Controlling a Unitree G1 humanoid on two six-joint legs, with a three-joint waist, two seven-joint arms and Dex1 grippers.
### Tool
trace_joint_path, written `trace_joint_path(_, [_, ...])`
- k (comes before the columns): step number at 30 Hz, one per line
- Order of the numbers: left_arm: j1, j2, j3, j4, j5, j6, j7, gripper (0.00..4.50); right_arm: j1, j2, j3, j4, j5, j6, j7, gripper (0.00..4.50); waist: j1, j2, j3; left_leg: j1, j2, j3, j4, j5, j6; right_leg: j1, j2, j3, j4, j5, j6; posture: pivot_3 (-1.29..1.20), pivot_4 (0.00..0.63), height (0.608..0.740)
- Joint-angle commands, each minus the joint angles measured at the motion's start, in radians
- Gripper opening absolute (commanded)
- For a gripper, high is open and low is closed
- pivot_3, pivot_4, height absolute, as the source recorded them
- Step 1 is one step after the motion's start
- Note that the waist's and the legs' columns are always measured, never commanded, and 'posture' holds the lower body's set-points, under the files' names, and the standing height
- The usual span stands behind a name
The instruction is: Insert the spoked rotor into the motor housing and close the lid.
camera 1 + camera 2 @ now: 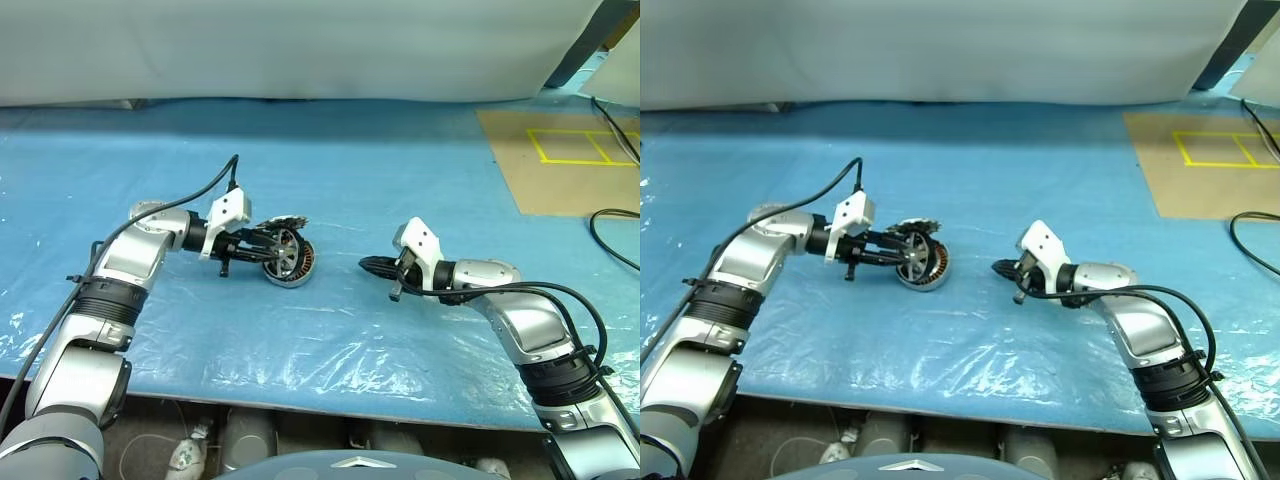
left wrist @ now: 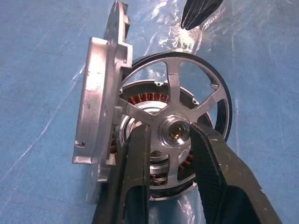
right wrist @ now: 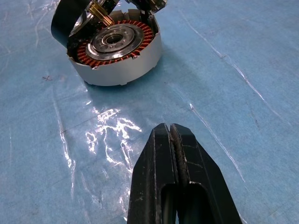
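the left gripper (image 2: 170, 140) clamps the hub of the one spoked rotor (image 2: 175, 100), tilted against the one motor housing (image 3: 114, 49) on the blue sheet (image 1: 400, 190). a silver plate (image 2: 100, 112) hides part of the windings. the right gripper (image 3: 170, 133), fingers pressed together, empty, hovers nearby.

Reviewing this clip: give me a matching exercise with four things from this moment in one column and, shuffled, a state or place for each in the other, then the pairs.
Things:
1. dark grey spoked metal rotor
2. round silver motor housing with copper windings
3. left gripper
4. right gripper

States:
A. shut, empty, apart from the parts
B. rests on the blue sheet
C. tilted on edge at the housing's rim
D. clamped at the rotor's hub

Pairs: 1-C, 2-B, 3-D, 4-A
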Motion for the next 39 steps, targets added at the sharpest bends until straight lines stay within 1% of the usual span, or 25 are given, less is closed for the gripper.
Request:
trace_joint_path(1, [-0.017,0.019,-0.017,0.013,0.033,-0.008,0.002,1.00,-0.009,0.000,-0.022,-0.037,0.015,-0.002,-0.004,0.00,0.000,0.000,0.000,0.000,0.000,0.000,0.000,0.000,0.000,0.000,0.000,0.000,0.000,0.000,0.000,0.00,0.150,0.740])
trace_joint_path(2, [-0.020,0.021,-0.021,0.022,0.039,-0.011,0.001,1.00,-0.009,0.001,-0.021,-0.035,0.014,-0.003,-0.005,0.00,0.000,0.000,0.000,0.000,0.000,0.000,0.000,0.000,0.000,0.000,0.000,0.000,0.000,0.000,0.000,0.00,0.150,0.740])
trace_joint_path(4, [-0.029,0.023,-0.026,0.035,0.046,-0.005,-0.002,1.68,-0.011,0.002,-0.019,-0.032,0.013,-0.005,-0.006,0.00,-0.001,0.000,0.000,0.000,0.000,0.000,0.000,0.000,0.000,0.000,0.000,0.000,0.000,0.000,0.000,0.00,0.150,0.740])
trace_joint_path(5, [-0.032,0.024,-0.028,0.039,0.048,-0.002,-0.007,1.90,-0.012,0.003,-0.019,-0.031,0.013,-0.004,-0.008,0.00,-0.001,0.000,0.000,0.000,0.000,0.000,0.000,0.000,0.000,0.000,0.000,0.000,0.000,0.000,-0.001,0.00,0.150,0.740])
trace_joint_path(8, [-0.043,0.020,-0.033,0.068,0.091,-0.048,0.037,2.91,-0.012,0.003,-0.017,-0.030,0.013,-0.003,-0.010,0.00,0.001,0.000,0.000,0.000,0.000,0.000,0.000,0.000,0.000,0.000,0.000,0.000,0.000,0.000,0.000,0.00,0.150,0.740])
trace_joint_path(9, [-0.045,0.031,-0.040,0.071,0.097,-0.053,0.020,3.22,-0.012,0.004,-0.017,-0.030,0.013,-0.003,-0.010,0.00,0.001,0.000,0.000,0.000,0.000,0.000,0.000,0.000,0.000,0.000,0.000,0.000,0.000,0.000,0.000,0.00,0.150,0.740])
trace_joint_path(11, [-0.045,0.045,-0.043,0.072,0.102,-0.059,-0.002,3.22,-0.010,0.005,-0.015,-0.031,0.012,-0.002,-0.011,0.00,0.001,0.000,0.000,0.000,0.000,0.000,0.000,0.000,0.000,0.000,0.000,0.000,0.000,0.000,0.000,0.00,0.150,0.740])
trace_joint_path(14, [-0.050,0.044,-0.028,0.085,0.108,-0.089,0.020,3.22,-0.011,0.009,-0.014,-0.028,0.012,-0.001,-0.013,0.00,0.002,0.000,0.000,0.000,0.000,0.000,0.000,0.000,0.000,0.000,0.000,0.000,0.000,0.000,0.000,0.00,0.150,0.740])
trace_joint_path(17, [-0.050,0.037,-0.004,0.073,0.080,-0.088,0.023,3.22,-0.013,0.011,-0.013,-0.024,0.013,-0.001,-0.013,0.00,0.002,0.000,0.000,0.000,0.000,0.000,0.000,0.000,0.000,0.000,0.000,0.000,0.000,0.000,0.000,0.00,0.150,0.740])
trace_joint_path(20, [-0.045,0.031,0.035,0.034,0.010,-0.020,0.004,3.22,-0.019,0.017,-0.022,-0.023,0.030,0.003,-0.004,0.00,0.002,0.000,0.000,0.000,0.000,0.000,0.000,0.000,0.000,0.000,0.000,0.000,0.000,0.000,0.000,0.00,0.150,0.740])
trace_joint_path(23, [-0.014,0.057,0.066,-0.052,-0.064,0.083,-0.030,3.22,-0.039,0.023,-0.060,-0.037,0.085,0.030,0.012,0.00,0.001,0.000,0.000,-0.001,0.000,0.000,0.000,0.000,0.000,0.000,0.000,0.000,0.000,0.000,0.000,0.00,0.150,0.740])
trace_joint_path(26, [0.021,0.087,0.063,-0.091,-0.050,0.080,-0.020,3.22,-0.056,0.011,-0.057,-0.017,0.077,0.020,0.018,0.00,-0.001,0.000,0.000,0.000,0.000,0.000,0.000,0.000,0.000,0.000,0.000,0.000,0.000,-0.001,-0.002,0.00,0.150,0.740])
trace_joint_path(30, [0.081,0.105,0.076,-0.155,-0.068,0.099,0.007,3.22,-0.096,0.021,-0.062,-0.009,0.093,0.023,0.023,0.00,0.000,0.000,0.000,0.000,0.000,0.000,-0.001,0.000,0.000,0.000,0.000,0.000,0.000,-0.002,-0.003,0.00,0.150,0.740])
trace_joint_path(33, [0.146,0.114,0.110,-0.229,-0.111,0.156,0.038,3.22,-0.132,0.034,-0.053,-0.017,0.117,0.038,0.036,0.00,-0.002,0.000,0.001,-0.001,0.000,0.000,0.000,0.000,0.000,0.000,0.000,0.000,0.000,-0.002,-0.003,0.00,0.150,0.740])
trace_joint_path(37, [0.217,0.098,0.150,-0.259,-0.131,0.165,0.106,3.22,-0.149,0.059,-0.001,0.011,0.098,0.017,0.055,0.00,-0.001,0.000,0.001,0.000,0.000,0.000,0.000,0.000,0.000,0.000,0.000,-0.001,0.000,-0.002,-0.003,0.00,0.150,0.740])
trace_joint_path(39, [0.253,0.068,0.172,-0.273,-0.135,0.167,0.177,3.22,-0.188,0.100,0.029,0.062,0.094,0.019,0.058,0.00,-0.002,0.000,0.001,0.000,0.000,0.000,0.000,0.000,0.000,0.000,0.000,-0.001,0.000,-0.002,-0.003,0.00,0.150,0.740])
